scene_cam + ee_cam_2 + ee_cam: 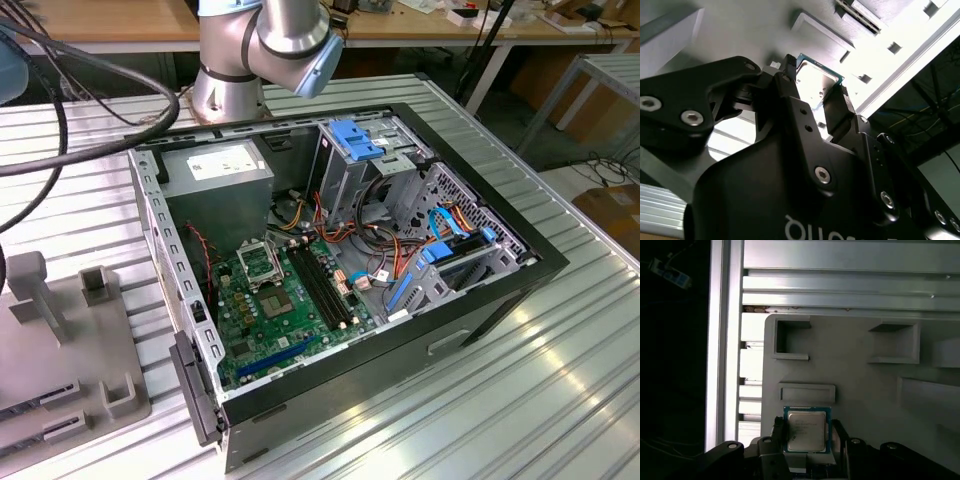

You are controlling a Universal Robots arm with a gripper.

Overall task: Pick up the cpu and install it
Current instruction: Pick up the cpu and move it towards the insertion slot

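Observation:
The cpu [806, 429] is a small square chip with a silver top and a green rim. It sits between the two black fingers [776, 429] of my gripper [807, 434], which press on its opposite edges, over a grey moulded fixture [860, 385]. In the second wrist view the cpu [816, 83] shows from another side, held in my gripper [813, 84] between the fingers [841, 107]. In the exterior view the open silver-framed socket [262, 263] lies on the green motherboard [290, 322] inside the open computer case [500, 290].
The arm's base [235, 70] stands behind the case on a ribbed metal table [520, 400]. The grey fixture [60, 350] with raised blocks lies at the exterior view's left. Cables, blue drive brackets [355, 138] and a power supply [215, 170] crowd the case.

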